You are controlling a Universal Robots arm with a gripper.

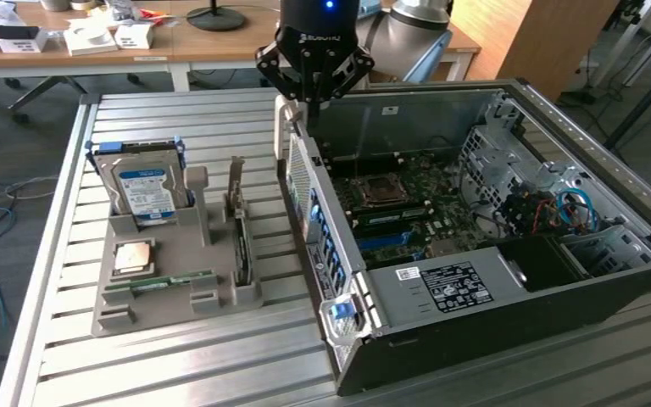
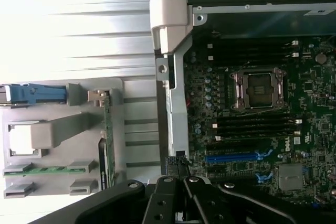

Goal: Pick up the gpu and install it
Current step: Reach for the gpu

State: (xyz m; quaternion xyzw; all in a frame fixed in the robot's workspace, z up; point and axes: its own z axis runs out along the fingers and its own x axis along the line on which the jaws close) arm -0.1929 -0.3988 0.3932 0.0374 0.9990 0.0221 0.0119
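Now gpu (image 1: 241, 237) upright in gray tray (image 1: 122, 318) slot; hand (image 1: 314, 106) clenched over case (image 1: 507, 339) edge.

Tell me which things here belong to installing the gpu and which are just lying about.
Job: dark-green gpu card with silver bracket; open grey metal computer case.
Lying about: blue-labelled metal hard drive; narrow green memory stick; square flat processor chip.

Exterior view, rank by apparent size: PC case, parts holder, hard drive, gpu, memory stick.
1. PC case
2. parts holder
3. hard drive
4. gpu, seen edge-on, so its rank against the drive is unsure
5. memory stick
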